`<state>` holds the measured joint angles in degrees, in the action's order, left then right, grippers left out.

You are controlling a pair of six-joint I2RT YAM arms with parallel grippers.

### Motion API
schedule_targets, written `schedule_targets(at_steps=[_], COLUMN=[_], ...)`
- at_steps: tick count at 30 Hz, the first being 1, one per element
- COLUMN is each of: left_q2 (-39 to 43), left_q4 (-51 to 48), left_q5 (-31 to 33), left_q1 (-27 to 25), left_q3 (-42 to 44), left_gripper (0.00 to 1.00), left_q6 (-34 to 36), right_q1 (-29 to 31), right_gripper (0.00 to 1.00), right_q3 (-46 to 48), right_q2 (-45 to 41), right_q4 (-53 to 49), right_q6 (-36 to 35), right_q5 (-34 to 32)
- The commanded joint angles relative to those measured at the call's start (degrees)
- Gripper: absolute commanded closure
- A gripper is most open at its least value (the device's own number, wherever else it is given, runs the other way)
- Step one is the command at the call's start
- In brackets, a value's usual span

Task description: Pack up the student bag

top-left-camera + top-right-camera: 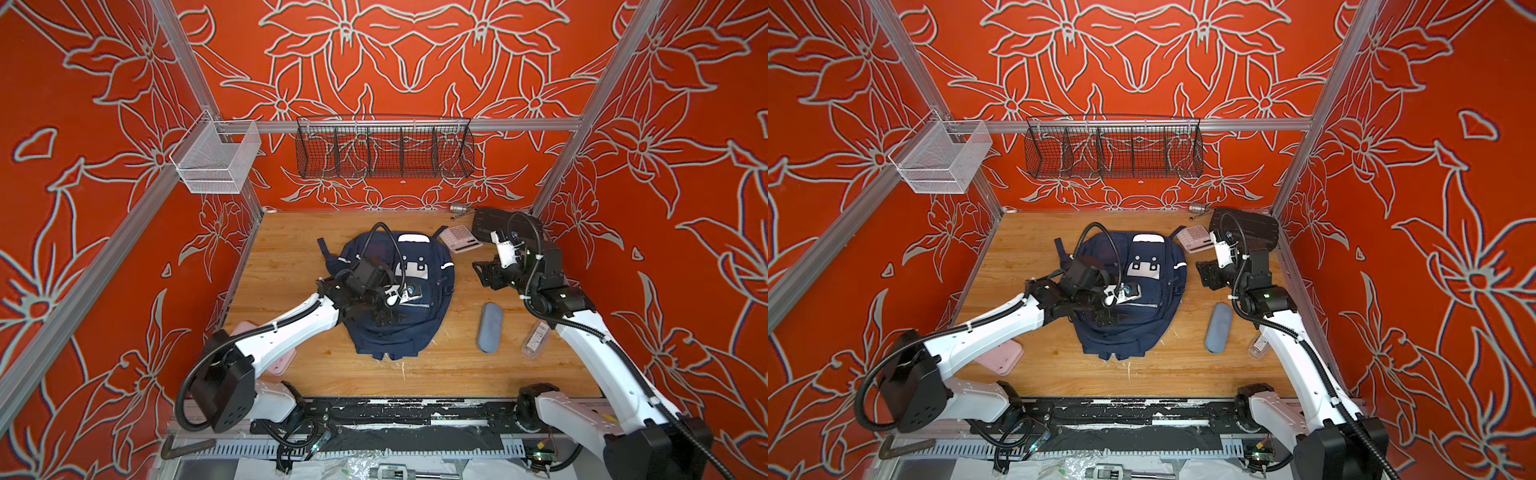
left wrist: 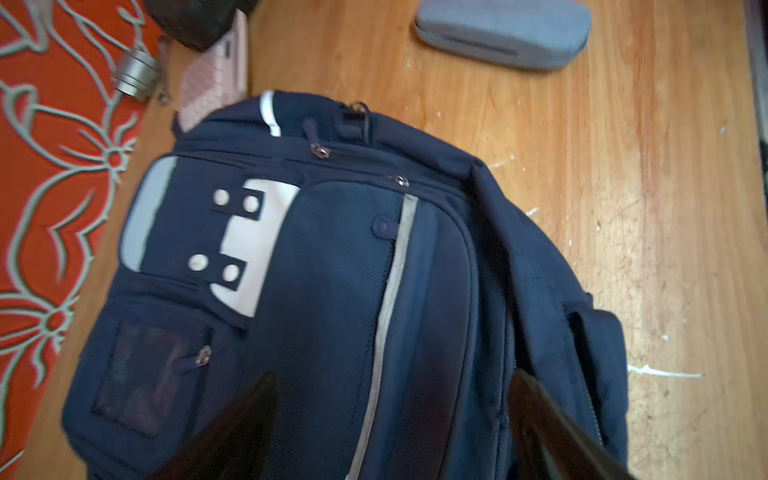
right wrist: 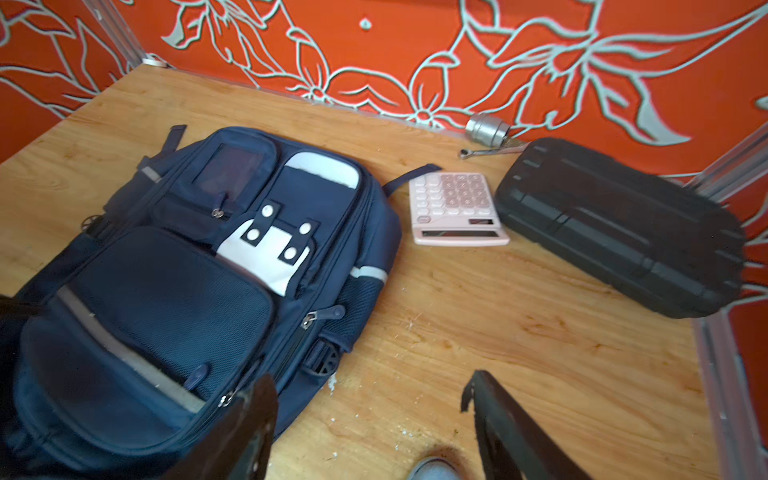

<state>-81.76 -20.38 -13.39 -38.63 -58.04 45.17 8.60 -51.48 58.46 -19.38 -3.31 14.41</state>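
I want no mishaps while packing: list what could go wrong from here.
1. Zips on the student bag look shut, and the left hand and right hand are both open, empty; tugging a zip one-handed may drag the soft bag.
2. A pink box lies under the left arm, a clear packet under the right arm; either might get swept.

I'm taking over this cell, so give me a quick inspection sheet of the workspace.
Surface: wooden tabletop, scuffed, white flecks.
Job's things: student bag lying flat mid-table, front up, visible pockets zipped.
Clutter: pink calculator, black ribbed case, grey pouch, clear plastic container, pink box under the left arm, metal cylinder at the far edge.
Grippers: left gripper open above the bag; right gripper open, empty, beside the bag.
Cables: black corrugated cable arches over the bag; no snag seen.
Surroundings: red floral walls; black wire basket and white mesh basket hanging, both empty.
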Motion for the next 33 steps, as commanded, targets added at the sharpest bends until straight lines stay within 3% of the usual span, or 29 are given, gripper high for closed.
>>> schedule_targets(at_steps=[1,16,18,21,27,33], left_q2=[-3.8,-15.1,-15.8,-16.0,-14.5,-6.9], left_q4=[1.1,8.8,8.8,8.0,6.9,5.4], left_q5=[1.6,13.3,14.6,16.0,17.0,8.5], left_q1=[-1.0,-6.6,-6.6,-6.6,-6.2,-1.9], left_q3=[-0.4,-3.2,-3.9,-4.2,-4.2,-2.6], left_gripper=[0.16,0.20,0.26,0.45,0.99,1.00], left_q6=[4.8,2.9,1.3,0.9,0.5,-2.3], right_q1=[0.3,0.8,0.9,1.2,1.5,1.6], right_gripper=[0.25,0.30,0.30,0.31,0.33,0.33], right_q3=[2.1,6.9,7.0,7.5,8.4,8.9], right_q2=[-2.0,-3.1,-2.9,-2.7,-3.0,-3.8], right_q4=[-1.6,-0.9,-0.6,-0.3,0.2,-0.1], right_q6=[1.6,4.0,4.4,4.5,4.4,3.8], right_q5=[2.9,5.1,5.4,5.9,6.8,7.4])
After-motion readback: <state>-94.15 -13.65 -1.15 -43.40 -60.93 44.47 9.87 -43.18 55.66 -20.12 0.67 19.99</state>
